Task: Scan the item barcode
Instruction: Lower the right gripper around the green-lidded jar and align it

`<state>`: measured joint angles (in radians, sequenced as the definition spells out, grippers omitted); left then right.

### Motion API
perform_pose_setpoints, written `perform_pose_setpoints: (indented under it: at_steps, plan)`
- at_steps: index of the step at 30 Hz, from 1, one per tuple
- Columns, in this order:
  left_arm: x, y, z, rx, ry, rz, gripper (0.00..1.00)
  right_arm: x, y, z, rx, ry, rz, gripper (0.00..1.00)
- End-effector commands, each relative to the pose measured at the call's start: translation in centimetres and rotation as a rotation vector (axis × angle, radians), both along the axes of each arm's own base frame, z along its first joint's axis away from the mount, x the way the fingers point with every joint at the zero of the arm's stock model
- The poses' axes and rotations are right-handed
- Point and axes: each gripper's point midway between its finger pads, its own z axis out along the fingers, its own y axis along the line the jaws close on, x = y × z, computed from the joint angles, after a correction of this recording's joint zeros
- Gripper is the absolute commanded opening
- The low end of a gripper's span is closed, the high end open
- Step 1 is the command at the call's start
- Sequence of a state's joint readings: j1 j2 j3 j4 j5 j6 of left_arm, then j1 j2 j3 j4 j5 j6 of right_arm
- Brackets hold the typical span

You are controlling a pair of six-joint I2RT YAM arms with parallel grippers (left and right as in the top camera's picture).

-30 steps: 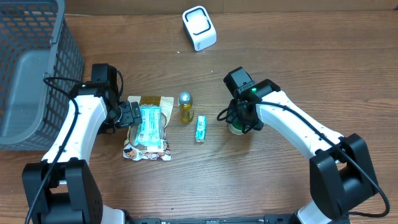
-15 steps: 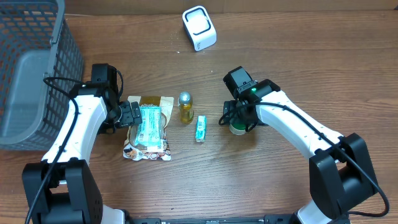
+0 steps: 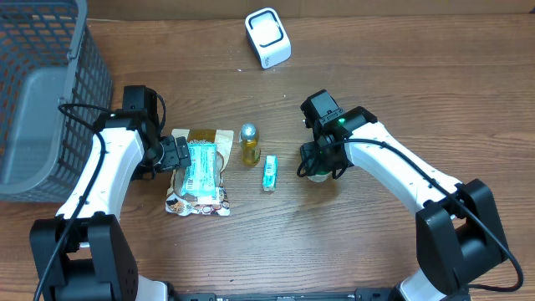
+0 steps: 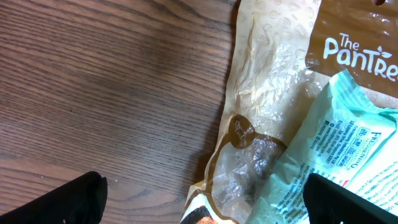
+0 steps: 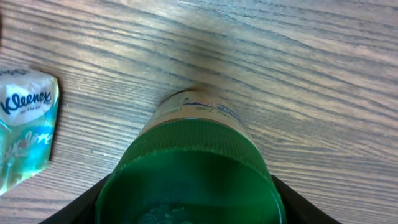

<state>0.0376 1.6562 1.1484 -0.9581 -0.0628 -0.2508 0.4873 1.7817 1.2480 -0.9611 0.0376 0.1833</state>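
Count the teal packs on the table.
2. One teal pack lies on the brown bag; the Kleenex pack lies between the small bottle and the jar. The arms may hide others.

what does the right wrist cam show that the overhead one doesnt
Only the right wrist: the Kleenex name readable on the tissue pack, and a close view of the ribbed green lid and label edge of the jar. Only the overhead: the white scanner, the grey basket, the brown snack bag and the small bottle. Both: the jar (largely covered from above), the tissue pack and the wooden table.
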Motion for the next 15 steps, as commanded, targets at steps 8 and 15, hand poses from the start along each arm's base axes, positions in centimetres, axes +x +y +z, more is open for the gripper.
perform_pose_setpoints:
  at_steps: [8,15]
  plan:
    - [0.55,-0.05,0.39,-0.006,-0.013,-0.010,1.00,-0.16,-0.68,-0.74,0.008,0.010,-0.268,0.54]
    - [0.54,-0.06,0.39,-0.006,-0.013,-0.010,1.00,-0.28,-0.94,-0.76,0.026,0.018,-0.527,0.52]
